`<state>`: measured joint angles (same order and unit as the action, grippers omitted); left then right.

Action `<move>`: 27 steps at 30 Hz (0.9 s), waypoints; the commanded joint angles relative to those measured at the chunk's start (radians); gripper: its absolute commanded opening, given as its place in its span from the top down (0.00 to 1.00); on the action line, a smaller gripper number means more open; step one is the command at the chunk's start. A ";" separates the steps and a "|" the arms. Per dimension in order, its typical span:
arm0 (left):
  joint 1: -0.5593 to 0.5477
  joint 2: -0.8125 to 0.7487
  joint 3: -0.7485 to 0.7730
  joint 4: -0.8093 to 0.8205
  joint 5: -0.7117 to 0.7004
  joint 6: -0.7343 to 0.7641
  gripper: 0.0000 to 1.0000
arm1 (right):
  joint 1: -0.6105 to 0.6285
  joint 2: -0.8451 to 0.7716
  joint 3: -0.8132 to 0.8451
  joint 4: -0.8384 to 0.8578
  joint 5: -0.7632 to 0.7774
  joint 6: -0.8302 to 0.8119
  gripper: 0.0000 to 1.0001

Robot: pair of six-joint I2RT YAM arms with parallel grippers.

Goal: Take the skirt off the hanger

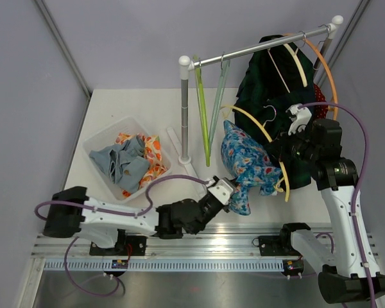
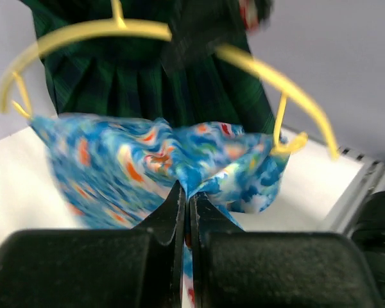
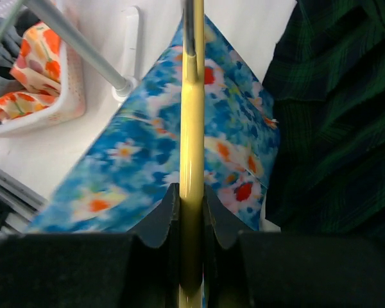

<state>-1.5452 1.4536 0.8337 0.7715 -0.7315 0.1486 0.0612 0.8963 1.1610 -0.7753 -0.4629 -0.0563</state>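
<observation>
A blue floral skirt (image 1: 247, 163) hangs clipped on a yellow hanger (image 1: 256, 125), low over the table in front of the rack. My left gripper (image 1: 234, 194) is shut on the skirt's lower edge; in the left wrist view a fold of the skirt (image 2: 147, 160) is pinched between the closed fingers of that gripper (image 2: 187, 196), and the hanger (image 2: 256, 67) arcs above. My right gripper (image 1: 280, 151) is shut on the hanger's bar. The right wrist view shows that bar (image 3: 192, 128) clamped in the gripper (image 3: 192, 192), with the skirt (image 3: 135, 160) spread behind it.
A clothes rack's rail (image 1: 263, 45) on a grey post (image 1: 185, 109) carries two green hangers (image 1: 208, 109), an orange hanger (image 1: 327, 70) and a dark green plaid garment (image 1: 276, 83) right behind the skirt. A clear bin (image 1: 99, 138) holding clothes sits at the left.
</observation>
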 commanded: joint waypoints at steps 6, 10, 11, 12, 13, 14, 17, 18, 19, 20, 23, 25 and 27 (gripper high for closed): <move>-0.004 -0.347 -0.112 -0.357 0.020 -0.052 1.00 | -0.001 0.010 -0.075 0.165 0.165 -0.091 1.00; -0.003 -0.440 -0.185 -0.439 -0.011 -0.061 1.00 | -0.001 0.010 -0.083 0.177 0.190 -0.106 1.00; 0.003 -0.467 -0.199 -0.468 -0.020 -0.069 1.00 | -0.001 0.013 -0.083 0.179 0.193 -0.108 1.00; 0.004 -0.476 -0.208 -0.478 -0.029 -0.070 1.00 | -0.001 0.015 -0.080 0.180 0.202 -0.111 1.00; 0.004 -0.486 -0.226 -0.498 -0.038 -0.072 1.00 | -0.001 0.019 -0.080 0.182 0.205 -0.114 1.00; 0.005 -0.499 -0.234 -0.505 -0.052 -0.075 1.00 | -0.001 0.023 -0.078 0.183 0.217 -0.117 1.00; 0.005 -0.550 -0.245 -0.541 -0.104 -0.063 1.00 | -0.004 0.039 -0.076 0.188 0.242 -0.134 1.00; 0.005 -0.594 -0.249 -0.544 -0.120 -0.054 1.00 | -0.004 0.046 -0.080 0.191 0.244 -0.143 1.00; 0.005 -0.617 -0.255 -0.543 -0.131 -0.041 1.00 | -0.008 0.052 -0.083 0.192 0.244 -0.145 1.00; 0.007 -0.637 -0.271 -0.541 -0.141 -0.018 1.00 | -0.008 0.053 -0.084 0.194 0.233 -0.148 1.00; 0.011 -0.706 -0.277 -0.575 -0.172 0.011 1.00 | -0.008 0.064 -0.086 0.196 0.219 -0.154 1.00; 0.013 -0.743 -0.278 -0.612 -0.193 0.020 1.00 | -0.008 0.072 -0.078 0.192 0.211 -0.165 1.00; 0.014 -0.766 -0.288 -0.621 -0.197 0.022 1.00 | -0.008 0.072 -0.072 0.188 0.178 -0.178 1.00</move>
<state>-1.5349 0.7185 0.5606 0.1566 -0.8688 0.1394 0.0578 0.9745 1.0611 -0.6739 -0.2565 -0.1932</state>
